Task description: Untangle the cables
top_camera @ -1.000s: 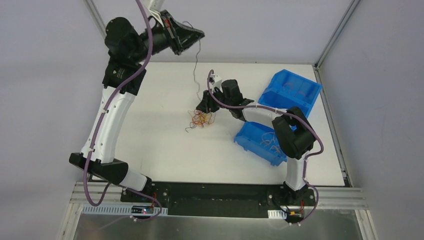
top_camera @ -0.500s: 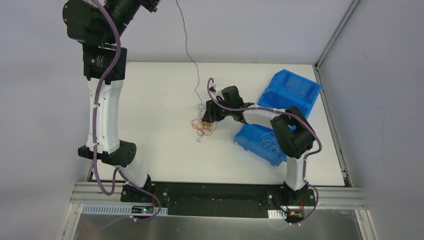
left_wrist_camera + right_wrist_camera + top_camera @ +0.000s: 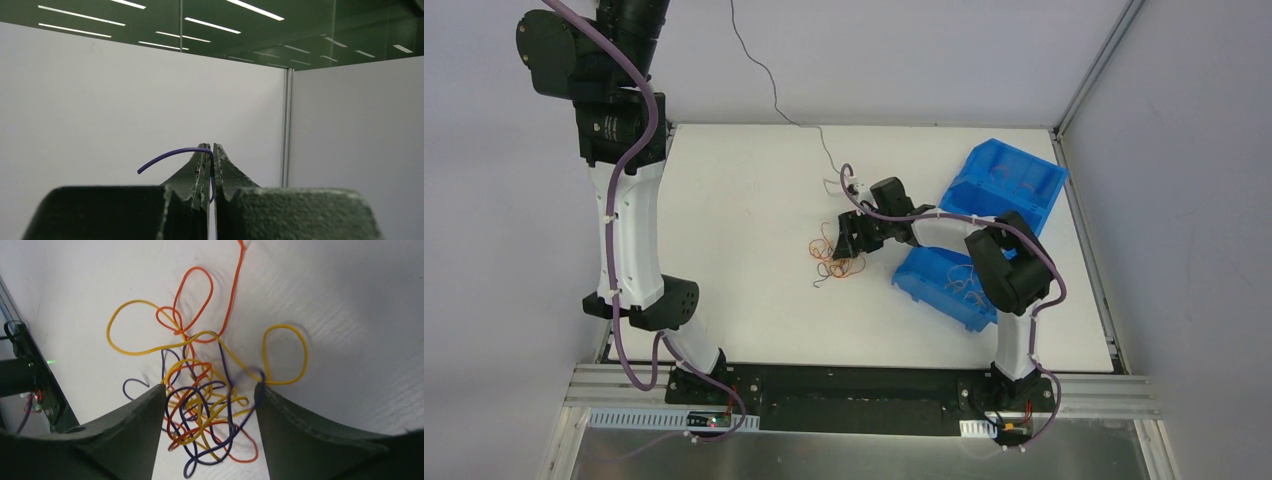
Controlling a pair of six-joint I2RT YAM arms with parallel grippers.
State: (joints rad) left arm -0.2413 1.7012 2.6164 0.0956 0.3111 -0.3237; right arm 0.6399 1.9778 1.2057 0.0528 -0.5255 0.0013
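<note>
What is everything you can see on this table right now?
cable tangle: one clump, orange, yellow and purple, table centre
single wire: one, purple, hanging clear of the tangle from the left fingers
blue bins: two, blue, table's right side
table: one, white
arms: two, black and white, bases at the near edge
left fingers: shut on the single wire, raised high
right fingers: open, astride the cable tangle

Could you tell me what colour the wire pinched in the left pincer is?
The wire is purple, seen best in the left wrist view.
</note>
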